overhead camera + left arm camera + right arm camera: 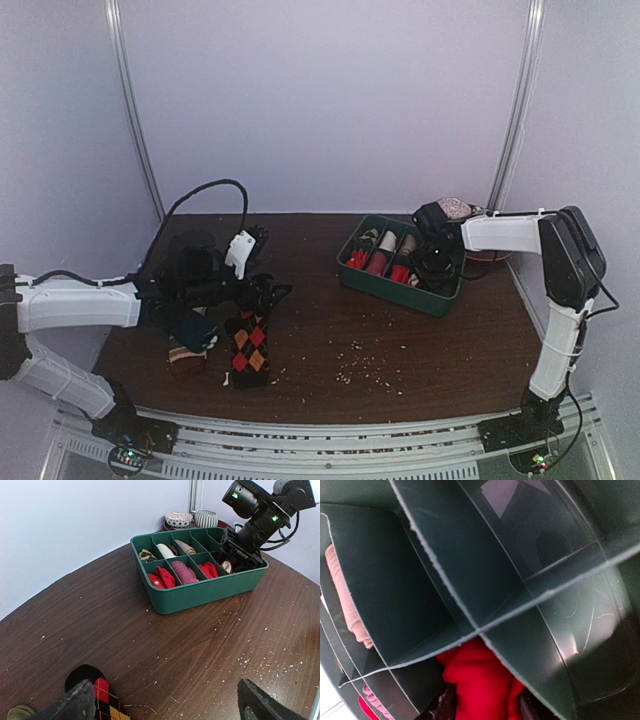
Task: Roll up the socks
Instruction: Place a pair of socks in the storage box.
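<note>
The black argyle sock [250,350] lies flat on the near left of the table, and its toe end [107,700] shows in the left wrist view. My left gripper [258,275] [167,707] hovers just above and behind it, open and holding nothing. My right gripper [437,265] [482,707] reaches down into a compartment of the green divided tray [390,290]. A rolled bright red sock [480,680] fills the gap between its fingers and touches both. In the left wrist view that gripper [240,550] stands over the tray's right end.
The tray [200,592] holds several rolled socks, red, pink and beige. Two small bowls [178,519] [206,518] stand behind it by the wall. A small dark reddish bundle [185,358] lies left of the argyle sock. White crumbs dot the wood.
</note>
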